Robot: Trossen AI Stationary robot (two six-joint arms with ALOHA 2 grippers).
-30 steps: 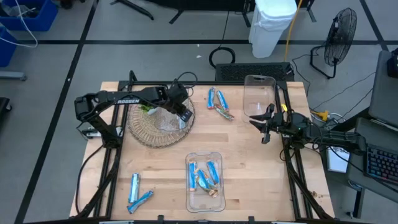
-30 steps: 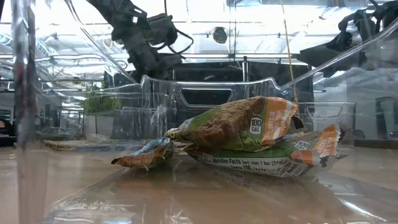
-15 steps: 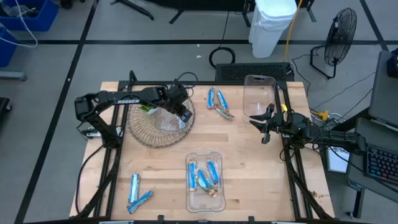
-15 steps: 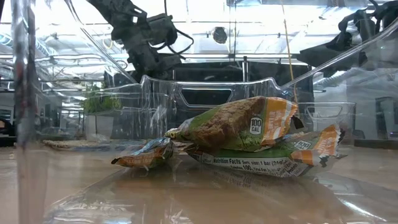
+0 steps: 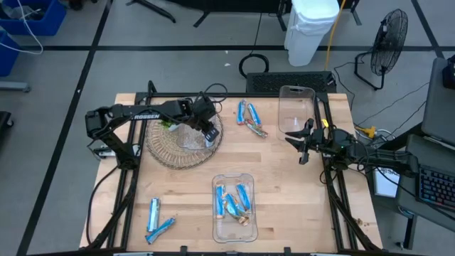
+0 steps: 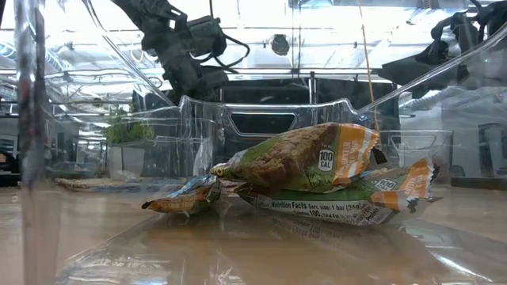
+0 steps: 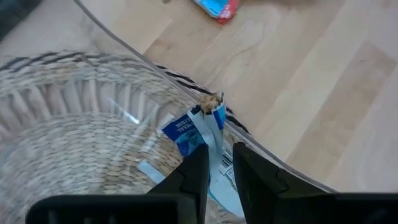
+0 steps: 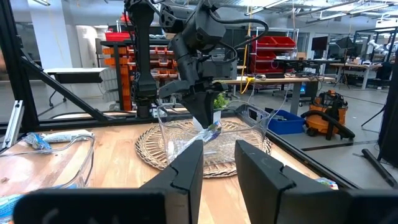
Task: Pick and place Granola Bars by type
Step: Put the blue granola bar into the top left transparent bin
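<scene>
My left gripper (image 5: 207,132) reaches over a clear bin (image 5: 190,135) that stands on a round wicker mat (image 5: 160,151), and it is opening to release a blue-and-white granola bar (image 7: 198,127). In the right wrist view the same gripper (image 8: 204,122) points down into the bin. More blue bars lie at the far middle (image 5: 249,116), at the near left (image 5: 157,217) and in a clear tray (image 5: 233,203). That tray also holds tan bars (image 6: 309,162). My right gripper (image 5: 301,145) waits open near the right edge. My left gripper is releasing the blue-and-white bar from between its two fingers (image 7: 194,169), coming from above and pointing down. The fingers sit on one end of the wrapper (image 7: 216,163). The other end (image 7: 211,102), torn with crumbs showing, sticks out past the fingertips inside the clear bin.
An upright clear container (image 5: 296,108) stands at the far right of the table, close to my right gripper. A small green plant (image 5: 168,124) sits on the mat's far side. Bare wood (image 5: 284,192) lies between the tray and the right edge.
</scene>
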